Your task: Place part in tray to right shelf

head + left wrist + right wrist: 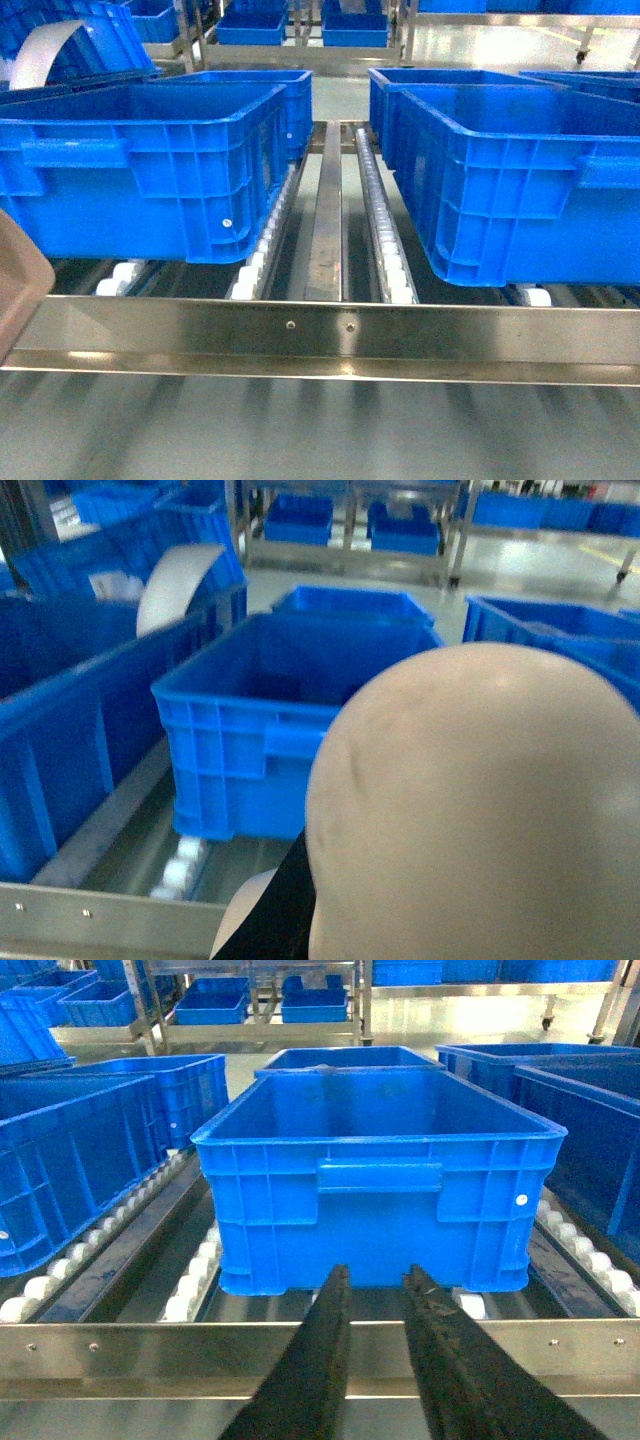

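Leftmost in the head view, a brown-beige corner of something [18, 275] pokes in at the near left edge, just before the shelf's front rail. From the left wrist camera its domed beige underside [480, 810] fills the near right of the frame, with a blue crate [285, 715] beyond it on the rollers. A dark finger of the left pincer shows against this beige thing, which seems to be carried by that arm. Whether the beige thing is the part, or where else the part may be, cannot be told from any view.

Centrally, the right shelf [330, 335] presents its flat steel rail, with white roller tracks [385, 225] running far between the two big crates.

Further right, the right gripper [375, 1285] points at the rail with its two dark fingers slightly apart and nothing between them. Ahead of it sits another blue crate [380, 1160], squarely far of the fingertips.

Judging from this, the beige thing lies left of the shelf's open middle lane, and the left arm is the nearer one; the coming move likely means swinging it rightward and far over the rail.
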Robot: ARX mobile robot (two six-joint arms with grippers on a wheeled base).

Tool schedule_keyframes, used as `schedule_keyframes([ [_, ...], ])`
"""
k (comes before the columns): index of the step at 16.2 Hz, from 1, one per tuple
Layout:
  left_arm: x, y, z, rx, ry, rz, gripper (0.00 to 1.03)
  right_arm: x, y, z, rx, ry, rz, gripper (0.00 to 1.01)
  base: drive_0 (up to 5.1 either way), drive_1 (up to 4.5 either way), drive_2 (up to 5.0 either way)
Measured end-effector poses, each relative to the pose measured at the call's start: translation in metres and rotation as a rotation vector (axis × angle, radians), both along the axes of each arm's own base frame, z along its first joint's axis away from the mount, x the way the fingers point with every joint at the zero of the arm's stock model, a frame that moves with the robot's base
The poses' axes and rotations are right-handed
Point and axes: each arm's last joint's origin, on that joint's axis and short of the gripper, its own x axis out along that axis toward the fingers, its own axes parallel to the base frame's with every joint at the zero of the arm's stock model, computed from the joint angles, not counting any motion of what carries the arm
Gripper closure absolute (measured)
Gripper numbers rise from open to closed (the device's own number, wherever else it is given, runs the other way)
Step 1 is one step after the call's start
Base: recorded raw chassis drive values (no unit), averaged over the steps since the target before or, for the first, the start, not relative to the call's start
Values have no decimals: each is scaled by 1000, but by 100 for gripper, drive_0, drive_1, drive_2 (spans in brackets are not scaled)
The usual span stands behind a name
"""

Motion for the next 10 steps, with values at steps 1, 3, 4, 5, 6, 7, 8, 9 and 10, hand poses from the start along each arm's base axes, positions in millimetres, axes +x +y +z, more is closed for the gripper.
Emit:
schedule_keyframes([
  [1,-4,0,2,2,-29,-3,87,-2,-1,-1,0,0,1,89,0,0,0],
  [3,-8,-1,2,3,-57,-11,87,-4,-2,-3,0,1,5,97,0,0,0],
  [4,-9,-1,1,3,-61,-12,87,-4,-2,-4,-2,3,10,100,0,0,0],
  [5,-12,-1,-3,3,-64,-13,87,-6,-5,-5,-2,7,22,99,0,0,0],
  [6,-14,-1,-6,3,-59,-18,87,-7,-8,-6,-5,7,20,99,0,0,0],
  [7,-16,-2,-12,3,-47,-19,87,-8,-11,-7,-4,8,6,99,0,0,0],
  [8,-18,-2,-19,3,-33,-19,87,-9,-14,-8,-4,6,-12,99,0,0,0],
  [9,-19,-1,-23,2,-22,-18,87,-10,-15,-8,-4,6,-20,99,0,0,0],
  [10,-20,-1,-30,3,-1,-16,87,-11,-14,-8,-4,4,-16,99,0,0,0],
])
